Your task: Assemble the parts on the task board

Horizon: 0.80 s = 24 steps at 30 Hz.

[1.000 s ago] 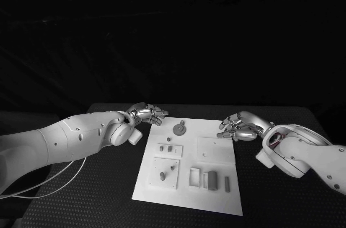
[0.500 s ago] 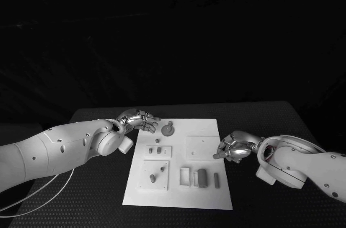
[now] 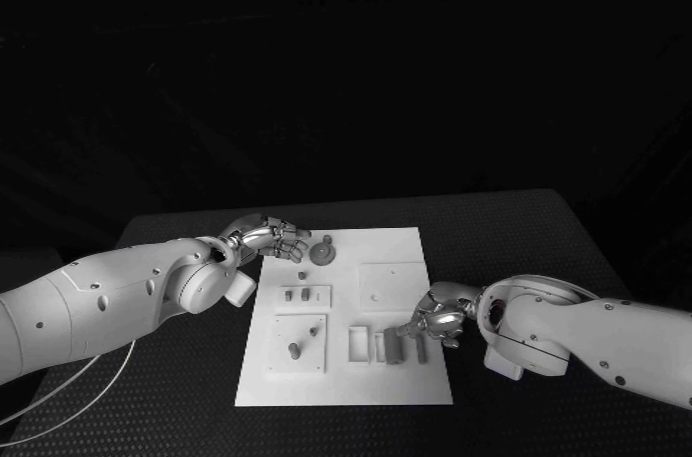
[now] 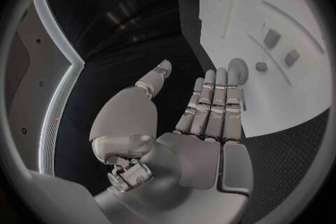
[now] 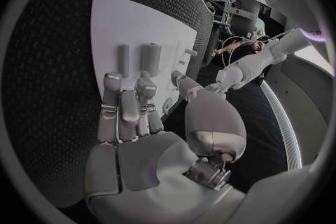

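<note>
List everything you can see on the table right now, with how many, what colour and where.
Table: one, black, under everything.
Task board: one, white, mid-table between the hands.
Round part: one, grey, far left of the board, beside the left hand.
Small parts: a few, grey, on the board's left side; exact count hard to tell.
Cylinders: two, grey, lying flat beside white open trays, near edge of the board, by the right hand.
Left hand: one, silver, at the board's far left corner, holding nothing.
Right hand: one, silver, over the board's near right side, fingers by the cylinders; grip unclear.
</note>
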Available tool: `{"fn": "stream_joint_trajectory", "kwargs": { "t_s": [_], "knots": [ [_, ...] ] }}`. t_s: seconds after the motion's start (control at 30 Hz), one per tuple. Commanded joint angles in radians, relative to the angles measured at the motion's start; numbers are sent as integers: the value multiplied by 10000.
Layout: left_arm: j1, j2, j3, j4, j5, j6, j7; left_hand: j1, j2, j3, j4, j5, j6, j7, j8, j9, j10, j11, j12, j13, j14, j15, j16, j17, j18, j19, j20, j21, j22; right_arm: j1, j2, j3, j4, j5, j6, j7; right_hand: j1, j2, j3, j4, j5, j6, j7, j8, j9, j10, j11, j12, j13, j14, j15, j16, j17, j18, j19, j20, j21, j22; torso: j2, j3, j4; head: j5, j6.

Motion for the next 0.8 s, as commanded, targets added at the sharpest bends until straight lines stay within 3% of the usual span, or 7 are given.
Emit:
{"fn": "stream_joint_trajectory", "kwargs": {
  "t_s": [0.03, 0.6, 0.8],
  "knots": [
    [3, -19, 5, 60, 61, 189, 197, -65, 34, -16, -35, 2, 91, 122, 12, -17, 81, 26, 36, 15, 56, 5, 21, 15, -50, 61, -8, -43, -16, -47, 122, -11, -23, -130, 297, -510, -114, 15, -12, 63, 0, 169, 57, -25, 17, 15, -67, 89, 139, 130, -23, 58, 94, 152, 26, -67, 65, 206, 9, -17, 6, -38, -81],
    [4, -53, 6, 156, 61, 270, 171, -158, 97, -23, 4, 2, 179, 114, 24, -47, 89, 28, -6, 6, 83, -8, 7, 42, -89, 97, -45, -52, -59, -186, 672, -71, -422, -632, 698, -834, -461, -70, 11, 288, 4, 176, 76, -286, -30, -41, -50, 434, 134, 258, -6, 144, 269, 152, 7, -146, 176, 202, 15, -27, 3, -65, -228],
    [5, -63, 7, 199, 61, 293, 141, -158, 97, -23, 4, 2, 179, 114, 24, -47, 89, 28, -6, 6, 83, -8, 7, 42, -89, 97, -45, -52, -59, -208, 879, -199, -621, -228, 623, -796, -521, -124, 50, 352, 6, 153, 102, -393, -84, -88, -25, 488, 112, 211, 18, 154, 226, 152, -24, -156, 198, 201, 23, -32, 0, -49, -309]
  ]
}}
